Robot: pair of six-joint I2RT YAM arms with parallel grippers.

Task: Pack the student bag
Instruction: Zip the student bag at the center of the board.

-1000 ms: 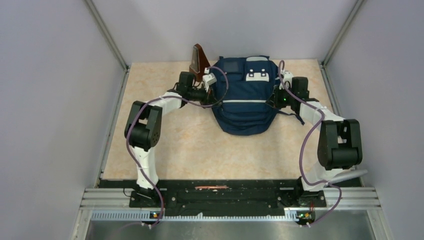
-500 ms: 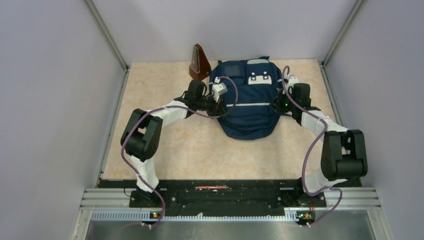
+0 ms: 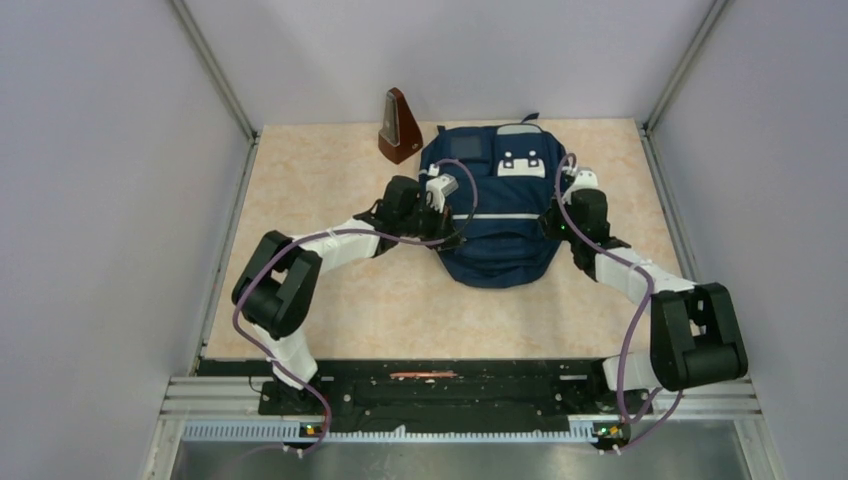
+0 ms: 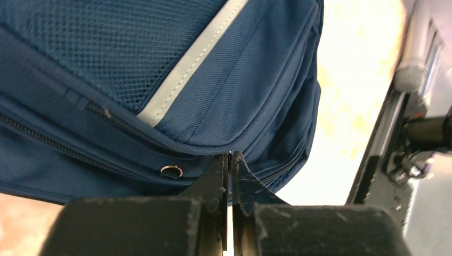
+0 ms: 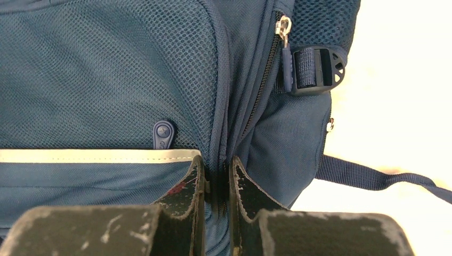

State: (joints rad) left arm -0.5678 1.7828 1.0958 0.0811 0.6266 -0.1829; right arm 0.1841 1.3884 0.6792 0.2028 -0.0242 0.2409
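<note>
Pinching the student bag (image 3: pixel 497 240) from both sides, left hand (image 4: pixel 229 158) and right hand (image 5: pixel 216 166) each clamped on its fabric

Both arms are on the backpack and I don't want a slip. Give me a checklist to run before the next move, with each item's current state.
1. Grip by the right tool on the student bag: ok, it pinches a fabric fold beside the zipper.
2. Grip by the left tool: ok, shut on the bag's lower seam, though only at the tips.
3. Bag open for packing: not ok, the zipper in view is closed.
4. Loose strap clear of the right tool: ok, it trails away over the table.
5. The brown pyramid-shaped object clear of both arms: ok, upright beside the bag's far left corner.
</note>
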